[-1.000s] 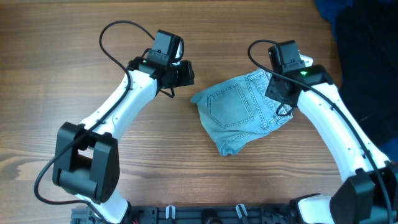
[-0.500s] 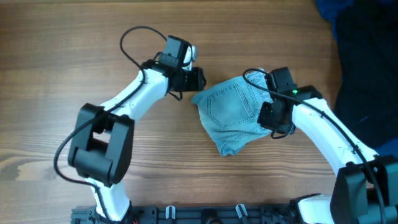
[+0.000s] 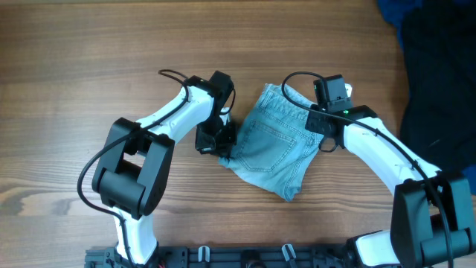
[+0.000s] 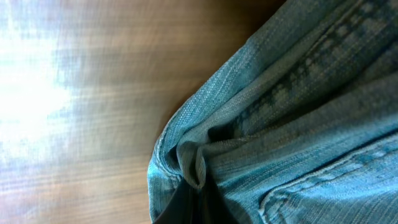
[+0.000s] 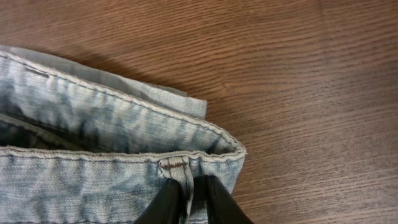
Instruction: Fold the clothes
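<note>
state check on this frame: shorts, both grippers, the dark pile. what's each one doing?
denim shorts: lying on the table, back pocket up, pinched at two edges
left gripper: shut on a bunched fold at the shorts' edge
right gripper: shut on the shorts' waistband
dark cloth pile: heaped at the table's right side, neither arm touching it

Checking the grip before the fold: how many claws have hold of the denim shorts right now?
2. The left claw pinches bunched fabric at the edge of the shorts on its side; the right claw clamps the waistband beside a belt loop.
</note>
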### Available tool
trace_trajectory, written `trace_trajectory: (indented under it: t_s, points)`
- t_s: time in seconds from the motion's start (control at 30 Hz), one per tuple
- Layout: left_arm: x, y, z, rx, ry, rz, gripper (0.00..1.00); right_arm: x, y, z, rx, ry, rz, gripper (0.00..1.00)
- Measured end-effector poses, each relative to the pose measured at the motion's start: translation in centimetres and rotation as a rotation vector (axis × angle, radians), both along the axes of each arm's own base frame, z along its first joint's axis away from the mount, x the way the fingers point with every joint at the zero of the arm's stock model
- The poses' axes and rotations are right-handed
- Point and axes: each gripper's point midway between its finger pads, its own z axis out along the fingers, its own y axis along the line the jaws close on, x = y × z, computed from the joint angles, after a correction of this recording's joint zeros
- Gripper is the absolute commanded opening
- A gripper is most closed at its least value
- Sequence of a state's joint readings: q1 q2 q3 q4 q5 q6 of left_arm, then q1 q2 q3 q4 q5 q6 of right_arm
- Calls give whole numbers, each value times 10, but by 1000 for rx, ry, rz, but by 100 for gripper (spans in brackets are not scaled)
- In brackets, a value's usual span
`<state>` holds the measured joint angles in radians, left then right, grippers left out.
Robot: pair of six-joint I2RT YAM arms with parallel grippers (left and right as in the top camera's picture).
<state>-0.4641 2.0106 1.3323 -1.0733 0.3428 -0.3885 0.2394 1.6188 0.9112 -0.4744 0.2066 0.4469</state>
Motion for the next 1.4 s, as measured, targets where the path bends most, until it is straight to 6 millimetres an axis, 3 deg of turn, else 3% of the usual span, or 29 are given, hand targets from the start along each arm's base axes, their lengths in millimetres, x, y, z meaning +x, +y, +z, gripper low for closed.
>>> trace_trajectory:
  t_s: [0.03, 0.07, 0.1, 0.13, 0.27, 0.37, 0.43, 0.53, 0.67, 0.77, 0.83, 0.87, 0.97, 1.03, 1.07, 1.17, 1.27, 1.33, 1.4]
  points:
    - [0, 0, 0, 4, 4, 11, 6, 0, 0, 0, -4, 1, 13, 16]
    - [0, 0, 2, 3, -1, 16, 15, 0, 1, 0, -6, 3, 24, 15]
    - [1, 0, 7, -5, -20, 19, 71, -1, 1, 0, -11, 7, 32, 16]
    - [4, 0, 13, -9, -48, 17, 100, -2, 0, -1, -13, 13, 33, 16]
    - [52, -8, 66, -106, -362, 26, 100, -4, 1, -2, -16, 24, 47, 17]
    - [100, -22, 102, -240, -603, -2, 100, -5, 1, -2, -16, 29, 49, 20]
    - [111, -34, 108, -325, -654, -55, 100, -6, 1, -3, -15, 34, 52, 20]
    - [121, -55, 85, -415, -643, -109, 100, -8, 0, -4, -15, 44, 53, 20]
    - [124, -82, 49, -560, -593, -178, 100, -9, 0, -4, -15, 46, 53, 20]
    - [123, -93, 38, -595, -583, -200, 98, -10, 0, -4, -17, 53, 53, 20]
    - [113, -100, 15, -616, -518, -212, 94, -12, 0, -5, -18, 59, 53, 20]
    - [113, -103, 14, -622, -514, -214, 89, -12, 0, -5, -19, 62, 53, 19]
    - [111, -105, 9, -627, -499, -224, 47, -13, -1, -5, -19, 65, 53, 19]
    - [109, -103, 2, -615, -482, -219, 10, -13, -1, -5, -19, 65, 53, 19]
    - [107, -103, -2, -614, -470, -217, 6, -13, 0, -5, -16, 65, 54, 19]
    - [104, -105, -3, -631, -452, -217, 4, -14, 1, -6, -8, 69, 56, 11]
    - [105, -101, -1, -625, -452, -207, 4, -22, 2, -7, -3, 111, 63, 10]
    - [102, -82, 5, -564, -427, -169, 4, -23, 10, 1, 29, 115, 80, 11]
    - [110, -52, 21, -495, -438, -107, 4, -21, 25, 25, 76, 72, 117, 12]
